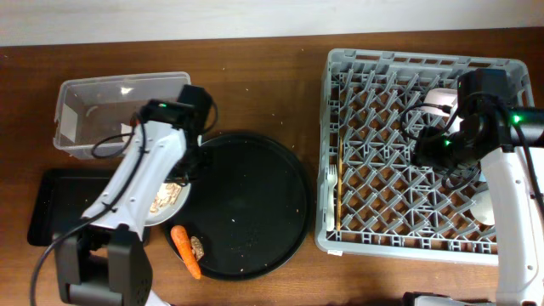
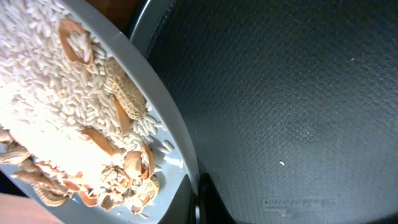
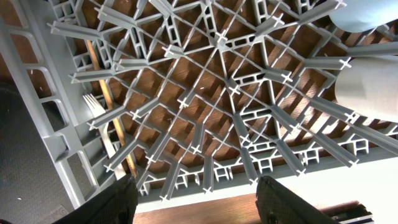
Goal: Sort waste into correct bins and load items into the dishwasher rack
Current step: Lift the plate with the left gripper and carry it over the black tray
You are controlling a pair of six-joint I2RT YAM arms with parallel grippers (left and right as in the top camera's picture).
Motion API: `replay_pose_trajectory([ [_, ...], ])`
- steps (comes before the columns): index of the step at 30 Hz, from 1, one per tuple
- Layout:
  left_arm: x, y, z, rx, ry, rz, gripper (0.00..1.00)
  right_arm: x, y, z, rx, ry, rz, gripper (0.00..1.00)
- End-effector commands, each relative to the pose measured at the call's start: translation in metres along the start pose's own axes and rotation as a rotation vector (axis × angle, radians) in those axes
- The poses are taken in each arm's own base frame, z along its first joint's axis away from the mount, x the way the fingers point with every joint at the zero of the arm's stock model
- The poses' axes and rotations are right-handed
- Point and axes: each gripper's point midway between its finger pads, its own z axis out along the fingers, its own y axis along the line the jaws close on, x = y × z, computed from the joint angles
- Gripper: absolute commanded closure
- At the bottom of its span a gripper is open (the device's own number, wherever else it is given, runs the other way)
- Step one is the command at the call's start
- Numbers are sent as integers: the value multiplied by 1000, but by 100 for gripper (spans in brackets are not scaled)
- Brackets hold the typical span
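We find the white plate [image 2: 168,134], laden with loose rice and food scraps [image 2: 68,118], at the round black tray's [image 1: 255,204] left edge. It is stiff and slippery; we would hold its rim level. Our left gripper is shut on the plate's rim; our right gripper [image 3: 196,196] hangs open above the dishwasher rack [image 1: 408,64].

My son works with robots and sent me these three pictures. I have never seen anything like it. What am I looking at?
Two robot arms work at a brown wooden table. One picture looks down from above; the other two come from cameras on the wrists.

From above: the left gripper is at a white round plate of beige grainy food scraps, beside a large round black tray. The left wrist view shows that plate close up.

The right gripper hangs open and empty over the large square grey plastic rack, where a white fork and thin wooden chopsticks lie.

A small orange carrot lies nearby.
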Motion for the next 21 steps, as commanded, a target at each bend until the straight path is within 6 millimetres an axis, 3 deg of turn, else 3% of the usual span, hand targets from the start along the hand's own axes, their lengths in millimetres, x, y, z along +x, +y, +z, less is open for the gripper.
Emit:
replay_pose_trajectory([
  [1, -5, 1, -11, 151, -8, 44, 100, -2, -1, -5, -3, -16, -4, 35],
  [10, -7, 25, -16, 405, 3, 6, 99, -2, -3, -5, 10, -19, -4, 35],
  [15, -8, 40, -30, 547, -38, -45, 100, -3, -3, -5, 9, -20, -4, 35],
  [21, -7, 57, -46, 575, -112, -89, 100, -3, -3, -4, 10, -18, -4, 35],
])
